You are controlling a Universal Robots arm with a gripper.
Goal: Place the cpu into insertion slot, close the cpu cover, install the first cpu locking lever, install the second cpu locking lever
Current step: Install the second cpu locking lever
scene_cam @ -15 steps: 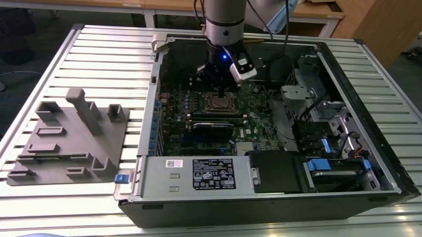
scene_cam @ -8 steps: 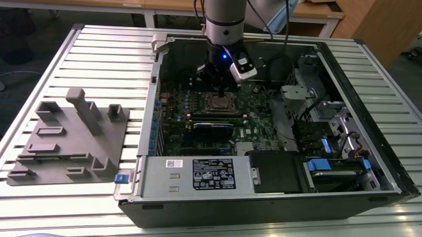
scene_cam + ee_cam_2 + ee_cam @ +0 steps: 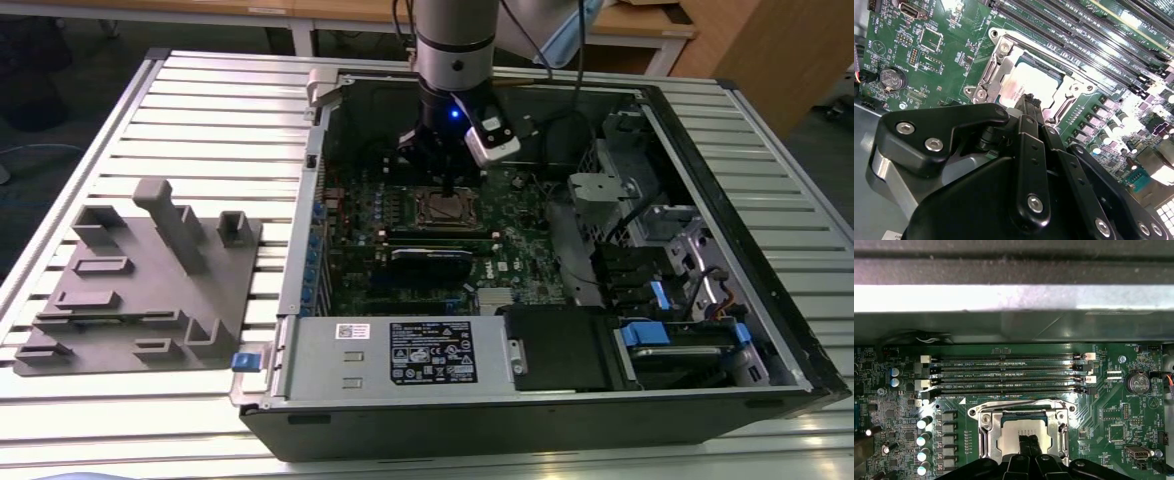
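Note:
The cpu (image 3: 1024, 85) shows its pale silvery top inside the insertion slot (image 3: 447, 208) on the green board, and it is also seen in the first wrist view (image 3: 1021, 429). The cpu cover (image 3: 990, 432), a silvery frame, lies flat around the chip. A thin metal lever rod (image 3: 1019, 401) runs along the socket's side by the memory slots. My gripper (image 3: 1030, 100) stands straight over the chip's middle, its two black fingertips (image 3: 1024, 442) pressed together with nothing between them. Whether they touch the chip I cannot tell. In the exterior view the gripper (image 3: 447, 188) hangs just above the socket.
Long black memory slots (image 3: 1004, 372) lie beside the socket, with the case wall (image 3: 1014, 300) beyond them. A coin battery (image 3: 1136, 381) sits on the board. A power supply (image 3: 400, 352) and drive cage (image 3: 667, 300) fill the case's near and right parts. A grey fixture block (image 3: 140, 280) stands outside.

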